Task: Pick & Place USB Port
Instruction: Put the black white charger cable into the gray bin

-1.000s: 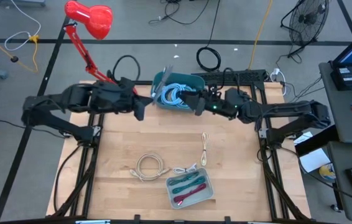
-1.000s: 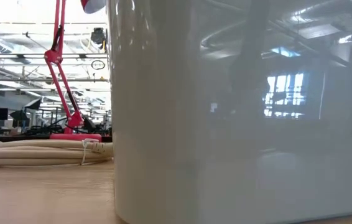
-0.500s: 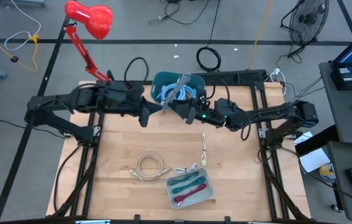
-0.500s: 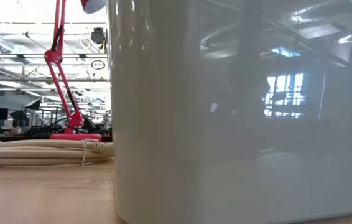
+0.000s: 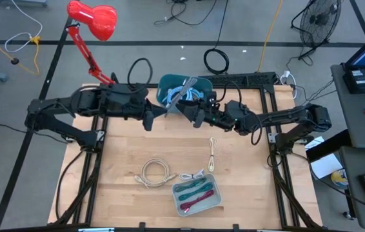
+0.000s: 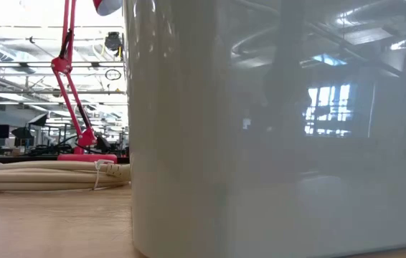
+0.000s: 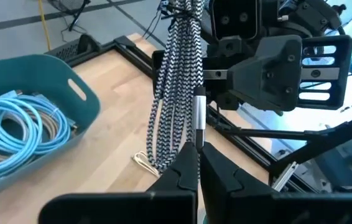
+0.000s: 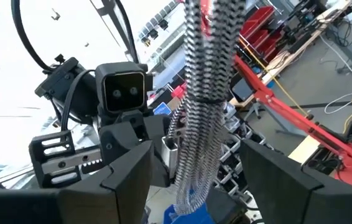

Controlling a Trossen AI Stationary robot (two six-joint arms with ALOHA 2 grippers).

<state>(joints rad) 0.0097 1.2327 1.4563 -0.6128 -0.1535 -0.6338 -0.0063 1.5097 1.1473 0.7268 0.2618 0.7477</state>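
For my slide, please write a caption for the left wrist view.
Left end effector shut on the black-and-white braided cable bundle, facing the open right end effector, beside the teal plastic bin.

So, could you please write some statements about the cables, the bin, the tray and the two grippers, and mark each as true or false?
1. The left gripper is shut on the braided cable. True.
2. The right gripper is shut. False: its fingers stand open on either side of the hanging cable.
3. The teal bin holds light blue coiled cables. True.
4. The grey tray is empty. False: red and teal cables lie in it.
5. A beige coiled cable lies on the table. True.
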